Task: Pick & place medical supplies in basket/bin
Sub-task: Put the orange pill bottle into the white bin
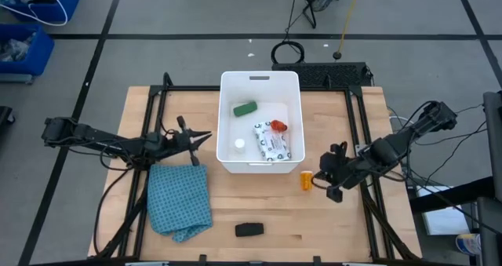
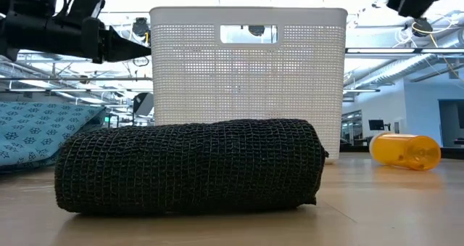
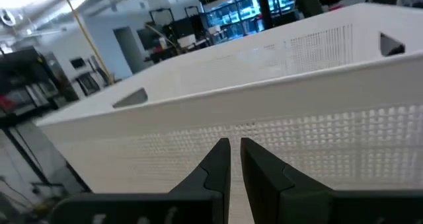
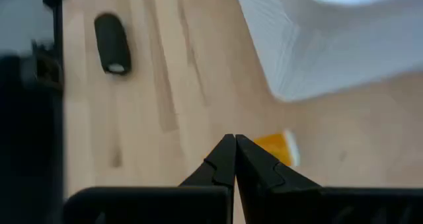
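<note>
1. My right tool [image 1: 319, 178] hangs just beside the orange pill bottle [image 1: 306, 179] on the worktop [image 1: 329, 219], its fingers pressed fully together with nothing between them.
2. My left tool [image 1: 205, 136] waits near the tub's long side, above the blue checked cloth [image 1: 181, 200], its fingers almost touching and empty.
3. The pill bottle lies on its side near a corner of the white tub [image 1: 228, 125]. I judge it light, hard and smooth, apt to roll; I would take it across the middle of its barrel, fingers square to its length.
4. The black roll [image 1: 249, 229] sits alone near the worktop's front edge, well apart from the tub. Its knitted surface looks soft and grippy; I would pinch it across its middle and expect it to squash a little.
5. Count outside the tub: one pill bottle, one black roll, one cloth.
6. Count inside the tub: one green piece [image 1: 245, 108], one flat printed packet [image 1: 272, 143], one red-and-white tube [image 1: 278, 125], one small white round thing [image 1: 238, 144].
</note>
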`<move>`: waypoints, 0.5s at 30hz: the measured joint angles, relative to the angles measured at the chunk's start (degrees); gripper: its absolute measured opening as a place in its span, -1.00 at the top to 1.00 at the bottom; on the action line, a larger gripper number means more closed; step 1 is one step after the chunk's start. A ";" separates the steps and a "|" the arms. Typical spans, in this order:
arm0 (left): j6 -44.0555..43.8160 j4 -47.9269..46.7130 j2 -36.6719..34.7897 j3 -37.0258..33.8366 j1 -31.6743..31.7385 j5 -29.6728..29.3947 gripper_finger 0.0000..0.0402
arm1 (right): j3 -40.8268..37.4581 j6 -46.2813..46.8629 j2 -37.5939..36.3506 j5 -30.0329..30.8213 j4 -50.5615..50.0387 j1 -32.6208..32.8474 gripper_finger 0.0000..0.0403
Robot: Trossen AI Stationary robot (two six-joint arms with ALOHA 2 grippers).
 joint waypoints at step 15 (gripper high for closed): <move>10.54 -0.58 0.02 0.00 0.00 0.05 0.79 | -0.16 29.94 0.95 -1.38 0.03 -4.21 0.78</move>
